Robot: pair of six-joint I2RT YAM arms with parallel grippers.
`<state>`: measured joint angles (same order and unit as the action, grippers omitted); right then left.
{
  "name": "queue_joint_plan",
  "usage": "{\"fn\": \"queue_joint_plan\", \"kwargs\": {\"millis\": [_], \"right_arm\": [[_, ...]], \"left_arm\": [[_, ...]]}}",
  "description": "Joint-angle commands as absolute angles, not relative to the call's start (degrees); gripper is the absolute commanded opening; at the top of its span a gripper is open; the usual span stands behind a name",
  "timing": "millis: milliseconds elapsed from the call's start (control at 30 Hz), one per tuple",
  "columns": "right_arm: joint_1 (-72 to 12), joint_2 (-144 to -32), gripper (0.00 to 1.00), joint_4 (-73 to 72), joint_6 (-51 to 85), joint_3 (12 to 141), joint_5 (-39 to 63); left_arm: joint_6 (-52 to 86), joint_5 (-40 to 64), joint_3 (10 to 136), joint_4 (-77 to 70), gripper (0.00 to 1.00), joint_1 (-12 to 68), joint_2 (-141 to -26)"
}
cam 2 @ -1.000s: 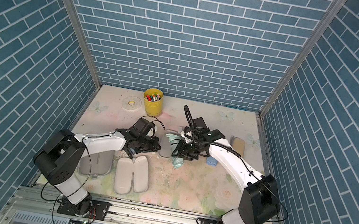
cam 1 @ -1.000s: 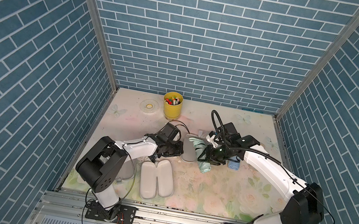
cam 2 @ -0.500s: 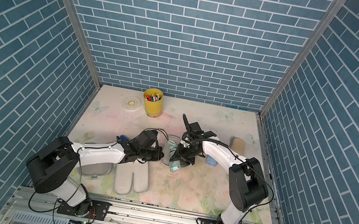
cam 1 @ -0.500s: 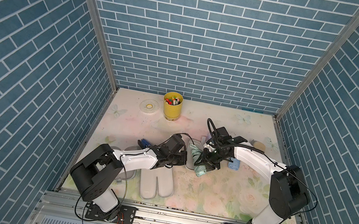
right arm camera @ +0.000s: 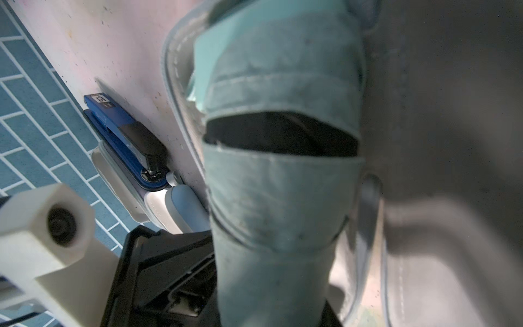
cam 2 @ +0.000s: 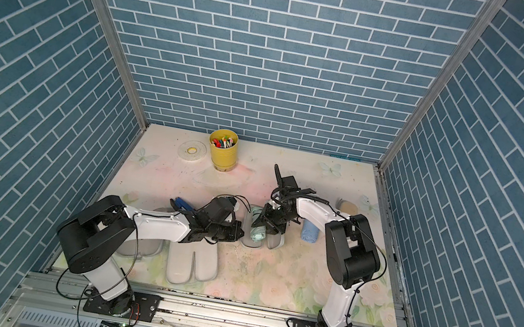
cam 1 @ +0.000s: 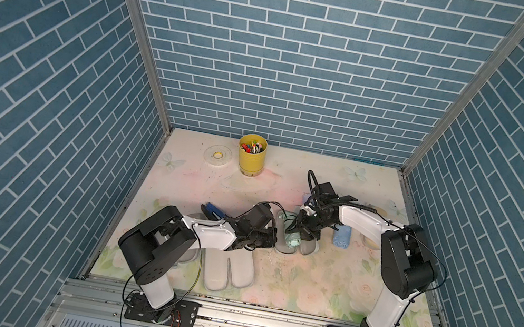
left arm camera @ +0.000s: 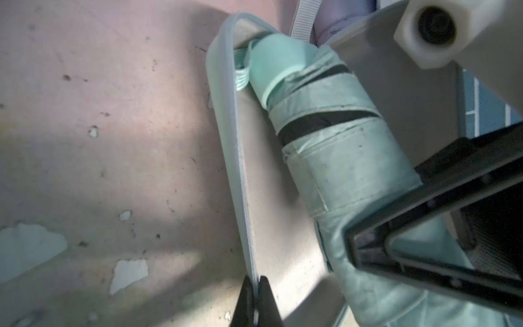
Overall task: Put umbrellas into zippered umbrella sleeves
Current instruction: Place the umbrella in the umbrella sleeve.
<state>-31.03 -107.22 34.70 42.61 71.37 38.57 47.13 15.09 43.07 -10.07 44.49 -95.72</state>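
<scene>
On the worn floral tabletop (cam 1: 321, 291), inside blue brick-pattern walls (cam 1: 288, 67), the left gripper (left arm camera: 256, 300) is pinching tight on the rim of the open light grey clamshell sleeve (left arm camera: 268, 198). The right gripper (cam 1: 300, 232) is clamping the mint green folded fabric umbrella (left arm camera: 339, 147), which is lying along the sleeve's inside. Its fingertips are mostly hiding behind the fabric. Room is opening toward the front right.

Two white-and-black tabletop arms on a near rail.
Left arm (cam 1: 208, 233) and right arm (cam 1: 361, 222): white links, bulky black joints, loose black cables (cam 1: 310, 180), screwed black base plates (cam 1: 186, 315); left gripper (left arm camera: 256, 300) black, pointed; white faceted wrist-camera housing (left arm camera: 427, 31).
</scene>
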Motion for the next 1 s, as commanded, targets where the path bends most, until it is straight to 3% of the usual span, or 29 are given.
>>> {"fn": "queue_joint_plan", "kwargs": {"millis": [0, 200, 233, 333, 400, 567, 733, 967], "right_arm": [[-31.4, -109.0, 0.00, 34.3, 40.9, 74.4, 37.6], [-32.2, -112.9, 0.00, 37.5, 35.1, 75.2, 31.9], [-32.4, -113.4, 0.05, 37.3, 34.7, 74.8, 31.3], [-32.6, -113.6, 0.37, 37.5, 33.3, 74.5, 29.5], [-32.8, -112.9, 0.47, 38.1, 32.8, 74.5, 29.4], [-32.8, -109.1, 0.55, 43.5, 30.2, 74.9, 26.6], [-32.8, -106.7, 0.56, 45.3, 30.1, 74.6, 25.5], [-30.8, -98.9, 0.62, 52.2, 27.1, 78.8, 19.5]], "left_arm": [[46.3, 18.7, 43.7, -12.7, 0.00, 45.0, -96.9], [45.7, 19.9, 44.1, -12.3, 0.00, 44.9, -97.2], [45.6, 20.0, 44.2, -12.2, 0.00, 45.0, -97.0], [45.3, 20.4, 44.3, -11.4, 0.00, 44.9, -96.9], [45.3, 20.5, 44.0, -11.2, 0.01, 44.8, -96.8], [45.7, 20.3, 43.2, -11.3, 0.05, 44.7, -96.3], [45.7, 20.7, 43.4, -11.5, 0.07, 44.7, -96.6], [45.7, 22.1, 43.4, -9.4, 0.26, 44.0, -95.0]]}}
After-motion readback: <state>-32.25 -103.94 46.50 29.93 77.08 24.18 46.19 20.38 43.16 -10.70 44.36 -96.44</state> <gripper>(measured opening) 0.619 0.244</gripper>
